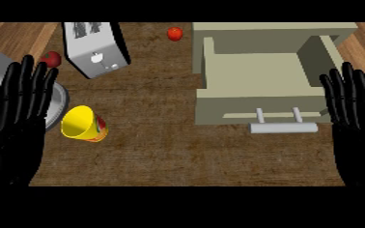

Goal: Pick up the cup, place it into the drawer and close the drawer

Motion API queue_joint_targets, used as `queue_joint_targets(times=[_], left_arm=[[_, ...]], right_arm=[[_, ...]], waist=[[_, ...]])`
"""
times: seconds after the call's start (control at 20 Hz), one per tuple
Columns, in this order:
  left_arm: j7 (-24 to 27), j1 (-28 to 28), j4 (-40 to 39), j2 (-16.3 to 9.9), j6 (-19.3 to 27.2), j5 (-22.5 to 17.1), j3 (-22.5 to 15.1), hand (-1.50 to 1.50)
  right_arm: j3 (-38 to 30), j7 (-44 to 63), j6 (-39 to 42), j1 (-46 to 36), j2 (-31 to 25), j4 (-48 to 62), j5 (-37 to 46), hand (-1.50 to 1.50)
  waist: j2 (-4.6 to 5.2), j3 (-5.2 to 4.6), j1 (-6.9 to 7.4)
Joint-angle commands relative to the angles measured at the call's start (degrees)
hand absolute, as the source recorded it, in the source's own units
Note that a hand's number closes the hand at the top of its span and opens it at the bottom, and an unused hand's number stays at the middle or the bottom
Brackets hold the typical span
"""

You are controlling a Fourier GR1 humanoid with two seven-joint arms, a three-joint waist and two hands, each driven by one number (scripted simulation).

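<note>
With both robot hands spread flat, I'd bring the left robot hand [25, 111] sideways around the upright yellow plastic cup [83, 123] standing on the brown tabletop [157, 145], left of the open beige drawer [260, 84].

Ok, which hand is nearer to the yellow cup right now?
Left. The left hand rests open just left of the yellow cup; the right hand is across the counter at the right edge, beyond the open drawer.
</note>
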State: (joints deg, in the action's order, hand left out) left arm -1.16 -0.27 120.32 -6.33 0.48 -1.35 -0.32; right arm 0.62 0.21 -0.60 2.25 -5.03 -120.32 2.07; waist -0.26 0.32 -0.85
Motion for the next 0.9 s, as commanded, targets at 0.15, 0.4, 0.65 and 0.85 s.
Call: queue_joint_targets(times=[0.15,0.4,0.65,0.85], left_arm=[[1.1,-1.1,-2.9,-8.5,-12.7,-15.8,10.5,-1.5],[-2.7,2.4,-12.1,-7.3,-14.0,-27.0,15.1,-1.5],[-0.1,-1.8,-21.3,-9.0,-18.2,-28.6,17.6,-1.5],[1.8,-2.8,-29.1,-11.4,-20.5,-26.6,19.8,-1.5]], right_arm=[[-0.6,-0.8,1.7,-0.8,-0.1,-1.2,-2.4,-1.5],[1.2,5.8,7.3,-1.7,-3.9,1.2,-5.1,-1.5],[-0.3,6.5,6.9,-5.7,-2.7,3.5,-6.3,-1.5],[-2.3,5.1,8.5,-11.2,-3.7,10.1,-7.3,-1.5]], waist=[[0.22,-0.35,0.87],[0.36,-0.43,1.09],[0.27,-0.34,0.75],[0.34,-0.34,0.93]])
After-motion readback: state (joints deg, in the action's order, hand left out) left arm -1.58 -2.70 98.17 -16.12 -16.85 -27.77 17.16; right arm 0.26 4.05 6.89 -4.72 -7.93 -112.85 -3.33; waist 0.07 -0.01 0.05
